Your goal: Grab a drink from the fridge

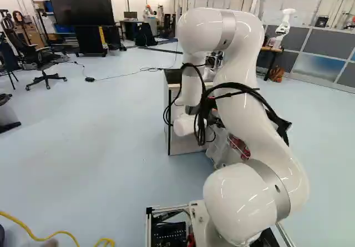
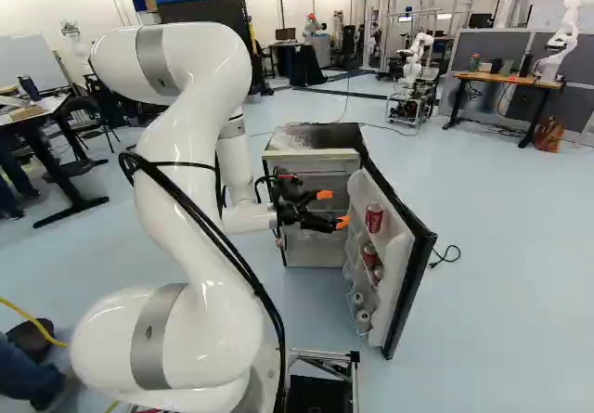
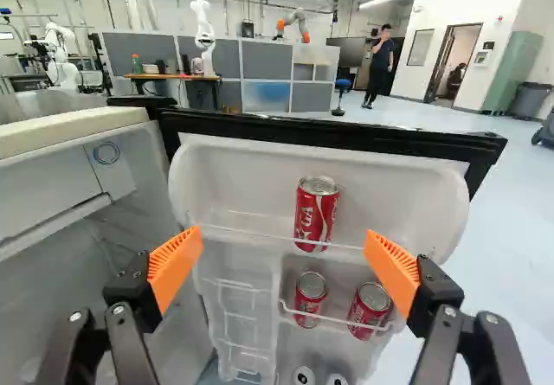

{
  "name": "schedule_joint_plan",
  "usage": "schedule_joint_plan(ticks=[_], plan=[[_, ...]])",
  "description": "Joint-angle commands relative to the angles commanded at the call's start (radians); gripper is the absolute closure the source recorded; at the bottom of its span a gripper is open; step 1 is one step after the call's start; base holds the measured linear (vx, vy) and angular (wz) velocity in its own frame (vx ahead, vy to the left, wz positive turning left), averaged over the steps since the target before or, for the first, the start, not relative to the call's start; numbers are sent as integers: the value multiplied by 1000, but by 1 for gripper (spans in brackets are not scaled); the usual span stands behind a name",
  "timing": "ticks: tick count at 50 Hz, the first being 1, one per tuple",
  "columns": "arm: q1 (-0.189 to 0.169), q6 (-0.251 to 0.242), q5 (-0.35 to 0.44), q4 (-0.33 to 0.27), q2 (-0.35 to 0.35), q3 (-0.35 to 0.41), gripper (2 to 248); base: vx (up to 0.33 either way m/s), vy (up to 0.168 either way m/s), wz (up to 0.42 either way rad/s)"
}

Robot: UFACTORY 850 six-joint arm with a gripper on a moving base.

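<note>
Holds the tool [image 2: 333,208] wide open facing the inner side of the fridge door [image 2: 408,288], with open floor [image 2: 510,292] past the door's black outer edge and the fridge cabinet [image 2: 320,136] joined at its other edge. Shows one upright red can [image 3: 316,214] on the door's upper shelf, ahead of and between the spread fingers, above two more red cans [image 3: 310,300]. Leaves the door's lowest cans [image 2: 363,320] mostly cut off in the wrist view.

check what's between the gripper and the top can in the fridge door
Only the door shelf's thin front rail crosses low before the top can; the rest of the stretch from the gripper looks bare in the wrist view.
</note>
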Motion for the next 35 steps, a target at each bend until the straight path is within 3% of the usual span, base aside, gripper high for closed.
schedule_joint_plan(ticks=[35], plan=[[-52, 4, 0, 0, -13, -31, 3, 0, 0, 0]])
